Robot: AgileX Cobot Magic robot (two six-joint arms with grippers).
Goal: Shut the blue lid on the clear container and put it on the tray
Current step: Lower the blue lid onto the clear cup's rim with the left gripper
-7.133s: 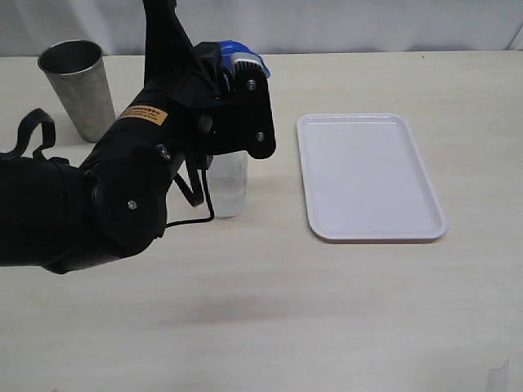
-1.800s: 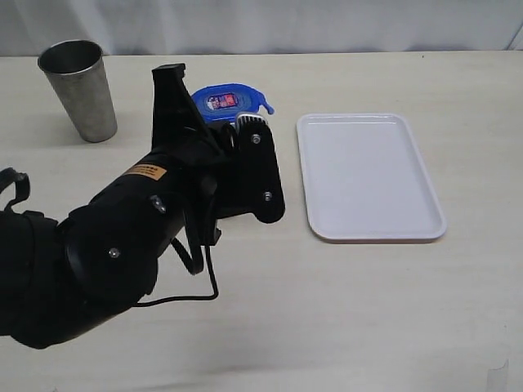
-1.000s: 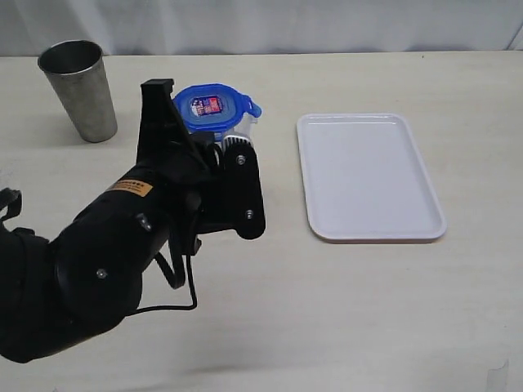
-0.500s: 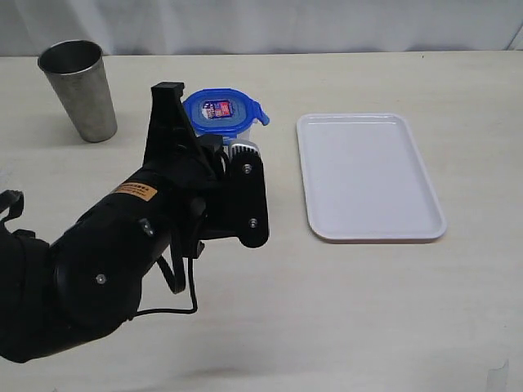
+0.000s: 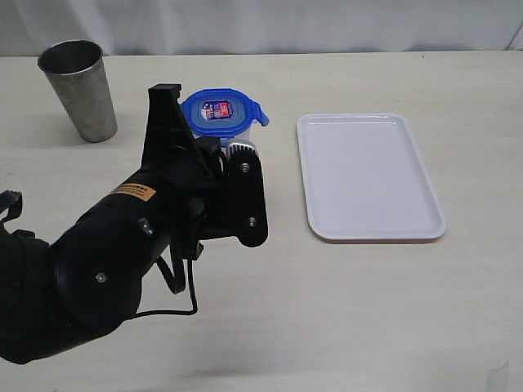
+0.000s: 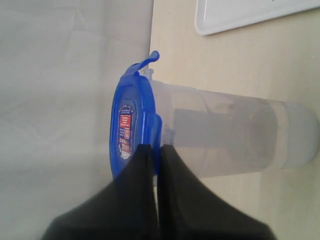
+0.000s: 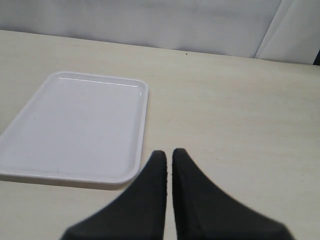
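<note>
The clear container (image 6: 225, 132) stands upright on the table left of the tray (image 5: 372, 175), with the blue lid (image 5: 216, 109) sitting on its rim. One lid flap (image 6: 147, 59) on the tray side sticks up. My left gripper (image 6: 156, 147) is shut, its tips against the lid's near side flap. A strip of blue shows in the slit between them, and I cannot tell whether the flap is pinched. The left arm (image 5: 163, 229) hides most of the container in the exterior view. My right gripper (image 7: 169, 152) is shut and empty above the table beside the tray (image 7: 75, 125).
A grey metal cup (image 5: 78, 90) stands at the back left of the table. The white tray (image 6: 240, 15) holds nothing. A pale backdrop runs along the table's far edge.
Over the last second the lid and container top shifted slightly right together with my left gripper, then stayed still. The right gripper has not moved.
</note>
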